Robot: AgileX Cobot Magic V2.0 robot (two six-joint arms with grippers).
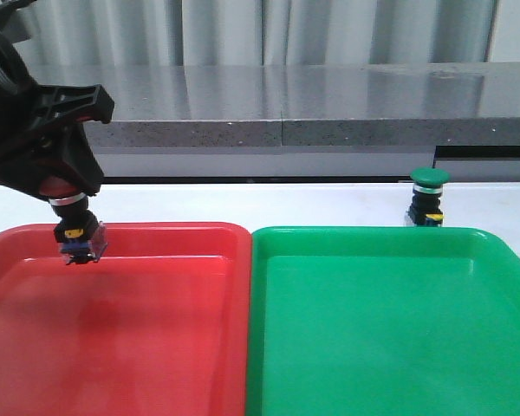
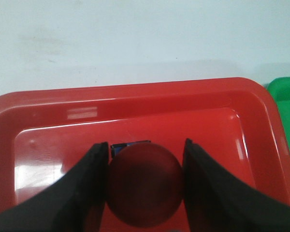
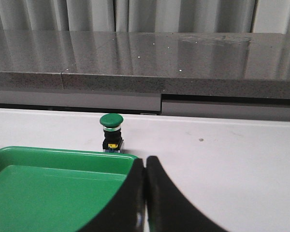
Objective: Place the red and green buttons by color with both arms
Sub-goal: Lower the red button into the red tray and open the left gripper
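The left gripper (image 1: pixel 65 186) holds the red button (image 1: pixel 76 227) by its round, dark red cap, black fingers (image 2: pixel 82 188) tight on both sides. The button hangs at a slant, cap on top, bluish base pointing down, just over the back left part of the red tray (image 1: pixel 156 347). The tray is smooth, shiny plastic w/ round corners.

The green button (image 1: pixel 428 198) stands upright on the white table (image 1: pixel 329 208), just behind the green tray (image 1: pixel 390 338) (near its back right corner). Its cap is like a mushroom top.

The right gripper (image 3: pixel 145 193) has its curved fingers pressed together, w/ nothing between them.
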